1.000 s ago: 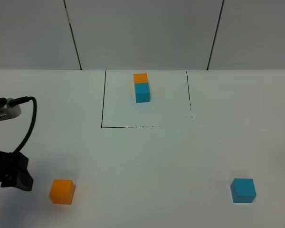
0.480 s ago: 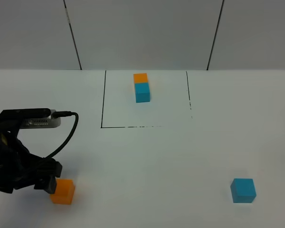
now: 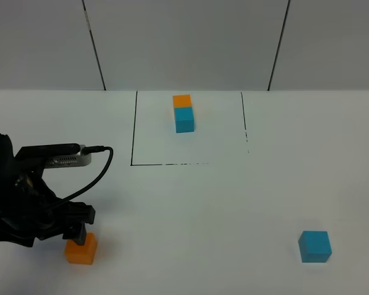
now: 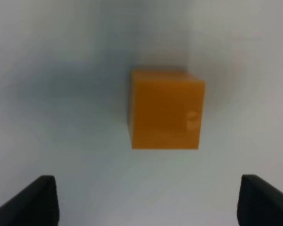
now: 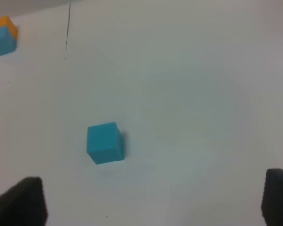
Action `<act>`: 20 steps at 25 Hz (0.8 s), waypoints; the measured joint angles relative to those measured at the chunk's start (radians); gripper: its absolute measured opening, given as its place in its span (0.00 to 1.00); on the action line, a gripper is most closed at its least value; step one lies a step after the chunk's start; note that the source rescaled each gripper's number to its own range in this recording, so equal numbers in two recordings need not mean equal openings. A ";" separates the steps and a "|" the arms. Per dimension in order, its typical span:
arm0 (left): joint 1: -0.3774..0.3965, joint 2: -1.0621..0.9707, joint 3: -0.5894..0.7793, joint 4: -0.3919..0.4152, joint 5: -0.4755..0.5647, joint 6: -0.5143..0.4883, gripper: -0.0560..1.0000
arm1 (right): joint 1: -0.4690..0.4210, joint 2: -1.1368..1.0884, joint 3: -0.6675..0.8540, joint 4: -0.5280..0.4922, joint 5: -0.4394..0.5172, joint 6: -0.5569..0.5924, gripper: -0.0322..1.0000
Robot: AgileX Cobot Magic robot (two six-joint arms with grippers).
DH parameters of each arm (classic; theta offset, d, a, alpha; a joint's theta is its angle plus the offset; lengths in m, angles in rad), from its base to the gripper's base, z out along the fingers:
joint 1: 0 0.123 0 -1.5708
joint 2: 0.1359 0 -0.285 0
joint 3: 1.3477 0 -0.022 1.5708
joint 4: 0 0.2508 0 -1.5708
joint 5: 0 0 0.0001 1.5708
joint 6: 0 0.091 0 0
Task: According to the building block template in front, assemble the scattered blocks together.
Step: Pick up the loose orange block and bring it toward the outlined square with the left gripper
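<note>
- White matte table (image 3: 234,196): the two loose cubes lie well apart on its near side, so assembly looks unstarted.
- Black left gripper (image 4: 148,201): jaws wide, poised at the plain orange cube (image 3: 80,249), not gripping it.
- Black right gripper (image 5: 151,200): jaws wide, empty, near the plain cyan-blue cube (image 3: 314,246).
- Outline-framed orange-and-cyan template bar (image 3: 183,114): on the far side, to be copied.

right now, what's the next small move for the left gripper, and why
Probably lower the left gripper until its open fingers straddle the orange cube: the cube lies centred beyond the fingertips, not yet between them, so closing now would miss.
</note>
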State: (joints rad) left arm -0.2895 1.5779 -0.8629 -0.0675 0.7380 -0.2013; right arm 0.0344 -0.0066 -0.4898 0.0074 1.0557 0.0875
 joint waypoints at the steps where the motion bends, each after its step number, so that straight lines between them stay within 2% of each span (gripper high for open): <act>1: 0.000 0.009 -0.001 0.000 -0.002 0.000 0.64 | 0.000 0.000 0.000 0.000 0.000 0.000 0.82; 5: -0.001 0.054 -0.001 0.000 -0.014 0.000 0.64 | 0.000 0.000 0.000 0.000 0.000 0.000 0.82; 12: -0.057 0.112 -0.005 0.002 -0.086 0.000 0.64 | 0.000 0.000 0.000 0.000 0.000 0.000 0.82; 20: -0.067 0.193 -0.065 0.025 -0.095 -0.004 0.64 | 0.000 0.000 0.000 0.000 0.000 0.000 0.82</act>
State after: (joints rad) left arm -0.3570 1.7708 -0.9280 -0.0429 0.6425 -0.2052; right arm 0.0344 -0.0066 -0.4898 0.0074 1.0557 0.0875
